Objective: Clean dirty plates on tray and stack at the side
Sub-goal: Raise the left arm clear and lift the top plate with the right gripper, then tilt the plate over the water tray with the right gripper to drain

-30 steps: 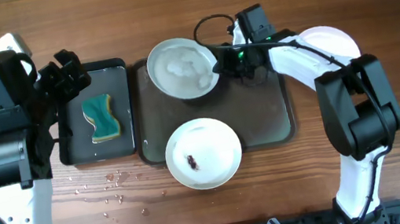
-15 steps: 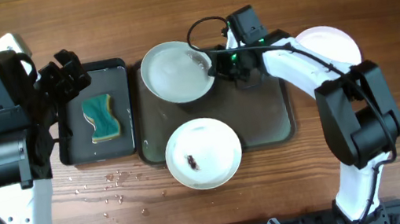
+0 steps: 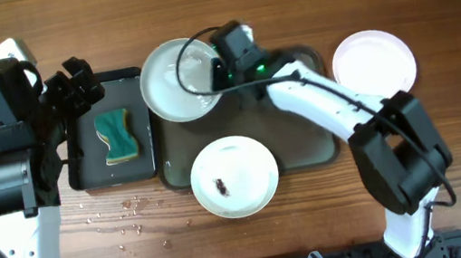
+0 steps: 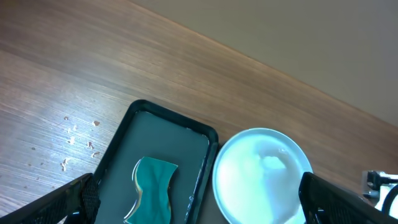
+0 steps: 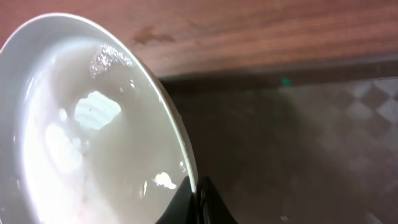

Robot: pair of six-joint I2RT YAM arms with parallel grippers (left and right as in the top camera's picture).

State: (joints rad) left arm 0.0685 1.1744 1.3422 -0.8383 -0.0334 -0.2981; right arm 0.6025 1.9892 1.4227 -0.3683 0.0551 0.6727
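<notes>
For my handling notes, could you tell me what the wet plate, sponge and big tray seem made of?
Wet plate: likely glazed ceramic or melamine, glossy white with sharp highlights. Sponge: soft foam, matte teal. Tray: probably plastic, dull grey, checkered texture.

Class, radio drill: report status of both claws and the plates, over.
Left claw open, over black tray. Right claw shut on rim of wet plate. Smeared plate on tray; side plate aside. Nothing seen blocking.
</notes>
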